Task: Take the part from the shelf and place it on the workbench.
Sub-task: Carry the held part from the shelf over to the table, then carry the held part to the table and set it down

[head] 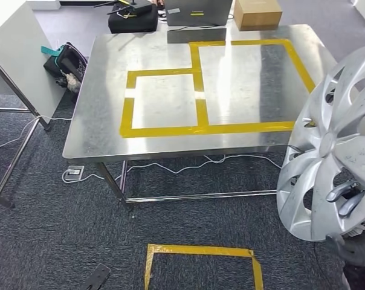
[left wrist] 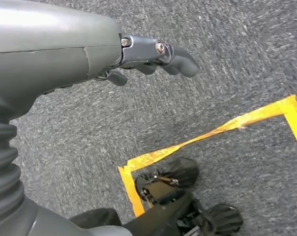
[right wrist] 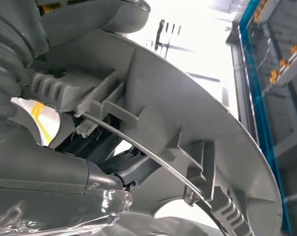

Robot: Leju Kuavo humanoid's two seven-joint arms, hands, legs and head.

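- Head view: the right hand (head: 348,199) holds a silver hubcap (head: 329,145) upright at the right edge of the picture, its dark fingers (head: 340,192) hooked through an opening between the spokes. The hubcap hangs in the air in front of the steel workbench (head: 171,103), over the near right corner and not resting on it. Yellow tape rectangles (head: 203,90) mark the bench top. A cardboard box (head: 257,13) sits at the far edge. On the grey carpet (head: 57,229) lies another yellow tape outline (head: 201,257), and a white cable (head: 180,166) runs under the bench.
- Left wrist view: the left hand (left wrist: 154,56) hangs above the carpet, fingers curled inward, holding nothing. Yellow floor tape (left wrist: 214,132) lies below it.
- Right wrist view: the grey ribbed back of the hubcap (right wrist: 184,118) is pressed close against the right hand (right wrist: 84,167), a thin wire ring (right wrist: 147,152) running across it.
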